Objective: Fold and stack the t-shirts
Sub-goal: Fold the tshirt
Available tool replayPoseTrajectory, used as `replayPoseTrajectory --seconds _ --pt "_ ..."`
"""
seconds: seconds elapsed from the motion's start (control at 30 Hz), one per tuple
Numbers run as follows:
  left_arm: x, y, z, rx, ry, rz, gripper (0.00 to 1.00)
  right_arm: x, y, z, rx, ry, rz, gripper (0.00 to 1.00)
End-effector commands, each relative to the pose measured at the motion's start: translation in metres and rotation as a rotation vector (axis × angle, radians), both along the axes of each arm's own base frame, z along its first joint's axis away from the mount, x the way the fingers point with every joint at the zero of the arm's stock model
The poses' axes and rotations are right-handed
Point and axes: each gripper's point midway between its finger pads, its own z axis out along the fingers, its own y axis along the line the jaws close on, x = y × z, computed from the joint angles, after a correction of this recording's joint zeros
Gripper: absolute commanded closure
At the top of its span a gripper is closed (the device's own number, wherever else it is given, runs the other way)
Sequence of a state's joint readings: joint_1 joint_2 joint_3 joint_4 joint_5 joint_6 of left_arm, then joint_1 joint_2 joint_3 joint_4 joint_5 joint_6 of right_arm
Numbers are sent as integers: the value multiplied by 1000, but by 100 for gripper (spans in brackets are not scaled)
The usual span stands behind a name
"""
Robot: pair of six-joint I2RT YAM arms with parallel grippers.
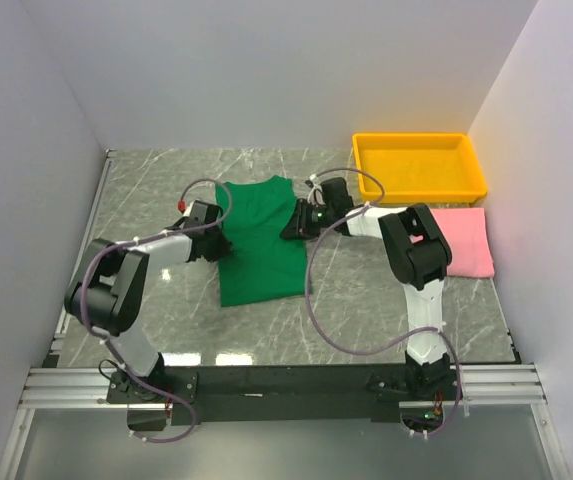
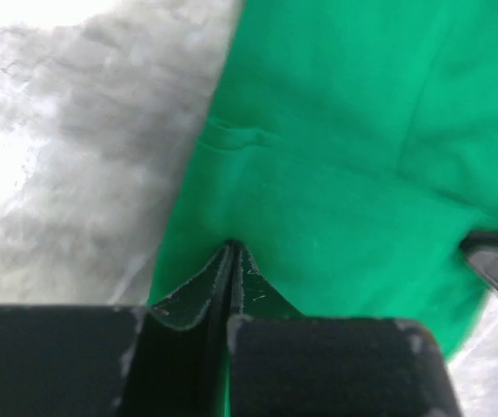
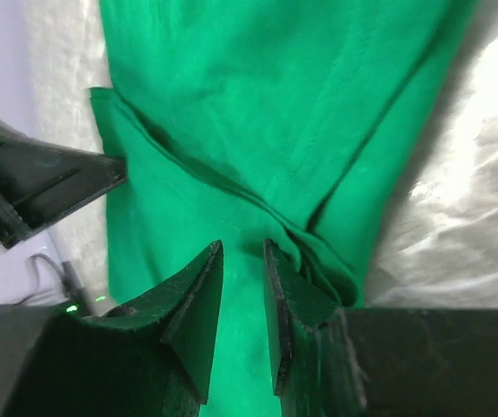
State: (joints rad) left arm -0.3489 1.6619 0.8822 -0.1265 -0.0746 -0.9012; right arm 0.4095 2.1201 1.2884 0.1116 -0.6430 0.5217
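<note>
Desk (image 1: 366,290): grey marbled stone look, glossy, glare in patches. Plain white walls (image 1: 266,70) on three sides; a metal rail (image 1: 266,378) runs along the near edge where my bases are bolted.

Far right corner: yellow tray (image 1: 426,192). Just in front of it lies the pink t-shirt (image 1: 466,240), folded to a flat rectangle, outside my right elbow.

The green t-shirt (image 1: 261,250) lies flat at mid-desk between my two arms, long side running away from me.

Pose: both arms reach forward with elbows bent outward and forearms angled in toward the green cloth, wrists low to the desk.

My left hand (image 2: 232,252) is at the shirt's left edge, fingers pressed together, tips closed on the cloth (a sliver of green shows between them).

My right hand (image 3: 242,252) is at the shirt's right edge, near a creased fold. Its fingers stand a narrow gap apart, green showing through the gap; I cannot tell whether any cloth is nipped.
</note>
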Motion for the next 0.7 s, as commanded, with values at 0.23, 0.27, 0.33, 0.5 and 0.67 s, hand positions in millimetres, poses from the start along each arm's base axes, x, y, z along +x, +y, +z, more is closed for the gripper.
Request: replayPoseTrajectory --seconds 0.23,0.27,0.33,0.5,0.67 --pt "4 24 -16 11 24 68 93 38 -27 21 109 -9 -84 66" --pt "6 24 -4 4 -4 70 92 33 -29 24 114 -7 -80 66" --pt "0 26 6 10 -10 65 85 25 -25 55 153 -54 -61 66" --pt "-16 15 54 -32 -87 16 66 -28 -14 88 242 -55 12 64" --pt "-57 -16 65 -105 -115 -97 63 -98 14 95 284 -10 147 63"
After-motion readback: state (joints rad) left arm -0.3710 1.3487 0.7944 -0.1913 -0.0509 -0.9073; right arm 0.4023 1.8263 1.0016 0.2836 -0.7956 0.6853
